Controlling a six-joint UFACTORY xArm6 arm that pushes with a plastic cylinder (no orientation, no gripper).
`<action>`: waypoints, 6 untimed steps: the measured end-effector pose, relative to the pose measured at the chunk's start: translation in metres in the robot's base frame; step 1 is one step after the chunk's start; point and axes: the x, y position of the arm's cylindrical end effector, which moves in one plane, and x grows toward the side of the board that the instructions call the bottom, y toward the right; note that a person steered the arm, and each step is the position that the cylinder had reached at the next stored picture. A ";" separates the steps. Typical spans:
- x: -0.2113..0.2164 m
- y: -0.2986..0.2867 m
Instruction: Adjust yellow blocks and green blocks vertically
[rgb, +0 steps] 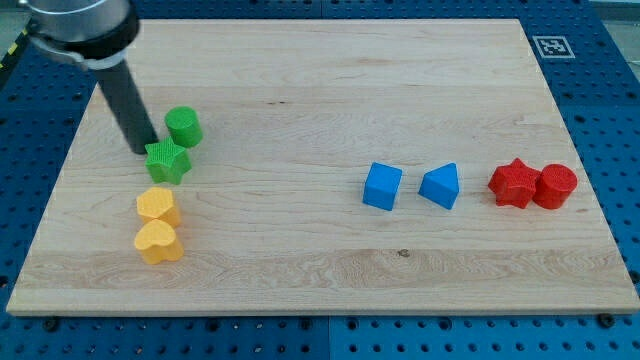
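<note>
My tip (143, 150) touches green star (167, 161) on its left; no pincer, rod grips nothing. Yellow blocks (158, 226) below.

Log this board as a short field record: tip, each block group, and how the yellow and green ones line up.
tip: my tip touches the green star block's left edge
green: green cylinder block just above-right of the star
yellow: yellow hexagon block above yellow heart block, touching
column: rough vertical line on the wooden board, view's left
blue: blue cube, blue wedge-like block
red: red star block against red cylinder block
</note>
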 end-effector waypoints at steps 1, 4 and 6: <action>0.000 -0.023; 0.001 -0.021; 0.011 -0.004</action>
